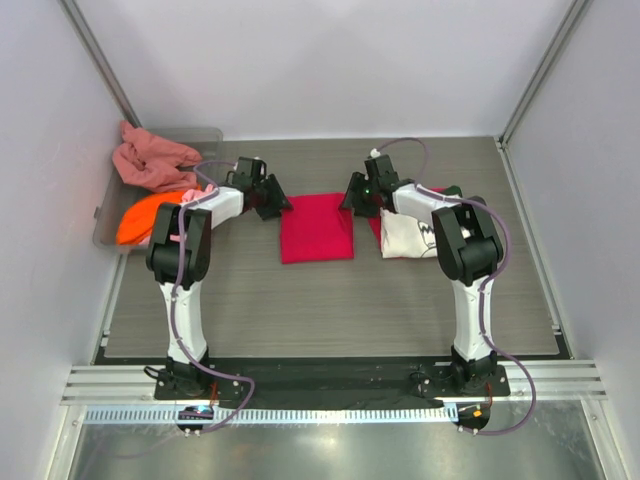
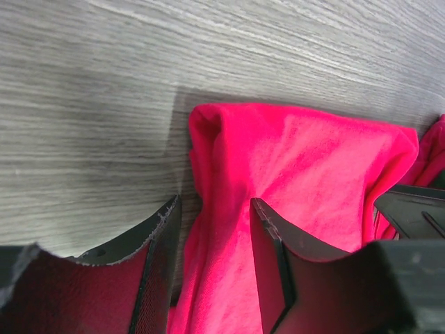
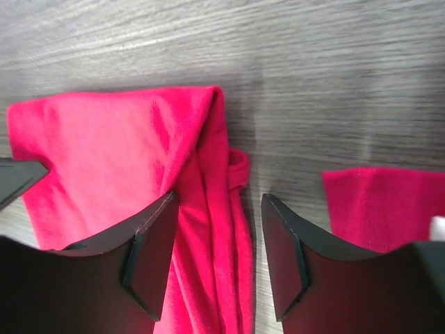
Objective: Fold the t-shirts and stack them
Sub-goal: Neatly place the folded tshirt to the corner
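We see the crimson t-shirt (image 1: 316, 227) lying folded into a neat rectangle at the middle of the grey wood-grain tabletop (image 1: 330, 310), with both arms reaching in to its far corners. The left tool (image 2: 214, 203) is released, its two dark fingers spread apart and straddling the far left corner of the shirt, where the cloth bunches up into a soft ridge between them. The right tool (image 3: 219, 198) is likewise released: its fingers stand apart over the shirt's far right edge, the rolled hem and a small loop of fabric lying in the gap, with bare tabletop showing beside them. Just to the right of the crimson shirt rests the cream t-shirt (image 1: 405, 235) with dark print, folded, and a second red cloth (image 3: 368, 209) peeks out from under its left side, apart from the crimson one. At the far left of the tabletop stands the clear grey bin (image 1: 103, 215); a salmon-pink t-shirt (image 1: 150, 160) is heaped at its far end and an orange t-shirt (image 1: 140, 217) spills over its near part, partly hidden behind the left arm.
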Available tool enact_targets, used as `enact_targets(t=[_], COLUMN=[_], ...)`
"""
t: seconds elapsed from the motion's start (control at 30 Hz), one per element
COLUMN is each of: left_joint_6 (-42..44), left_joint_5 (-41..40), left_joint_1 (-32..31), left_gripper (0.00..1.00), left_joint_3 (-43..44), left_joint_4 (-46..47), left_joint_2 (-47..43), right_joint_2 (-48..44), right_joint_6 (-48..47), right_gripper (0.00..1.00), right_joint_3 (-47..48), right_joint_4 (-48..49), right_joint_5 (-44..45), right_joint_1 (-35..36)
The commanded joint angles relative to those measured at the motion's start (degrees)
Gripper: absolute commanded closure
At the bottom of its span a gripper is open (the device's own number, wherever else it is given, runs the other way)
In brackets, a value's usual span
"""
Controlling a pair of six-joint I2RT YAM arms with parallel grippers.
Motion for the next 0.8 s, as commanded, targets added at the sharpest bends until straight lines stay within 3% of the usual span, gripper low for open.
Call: enact_targets(t=[0.0, 0.1, 0.27, 0.47, 0.77], left_joint_6=[0.4, 0.5, 0.8, 0.8, 1.0], left_joint_5=[-0.7, -1.1, -1.6, -1.8, -1.8], left_joint_1=[-0.1, -0.1, -0.1, -0.1, -0.1], left_gripper=[0.55, 0.55, 0.56, 0.56, 0.55], left_joint_3=[1.1, 1.0, 1.1, 1.2, 1.3], left_joint_4=[-1.9, -2.2, -2.4, -2.9, -3.2], left_joint_2=[2.2, 1.9, 1.4, 1.2, 1.0], right_joint_2=[0.6, -2.5, -7.8, -7.2, -2.1], right_joint_6=[2.5, 3.2, 2.4, 4.8, 5.4], right_gripper=[0.43, 0.32, 0.26, 0.23, 0.25], right_joint_3=[-1.9, -5.5, -6.6, -6.1, -4.9], right_joint_4=[4.0, 5.6, 6.9, 10.5, 11.9], right_joint_5=[-0.9, 0.7, -1.6, -9.8, -11.6], right_joint_1=[-1.5, -2.8, -3.9, -3.9, -3.5])
